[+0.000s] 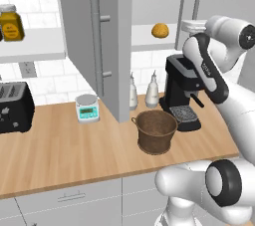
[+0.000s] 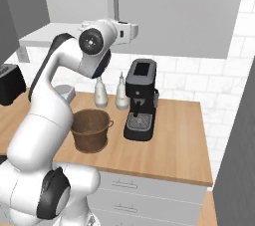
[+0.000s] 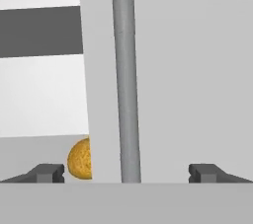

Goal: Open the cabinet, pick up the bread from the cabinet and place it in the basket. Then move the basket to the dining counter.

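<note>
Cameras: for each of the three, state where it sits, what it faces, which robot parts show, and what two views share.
Left base view: behind the arm's left, facing the open cabinet, bread, basket; arm at right.
Right base view: behind its right, facing the coffee machine; arm at left.
Hand view: on the hand, facing the right door's handle between the open gripper tips.
Shared: both base views show the basket.
</note>
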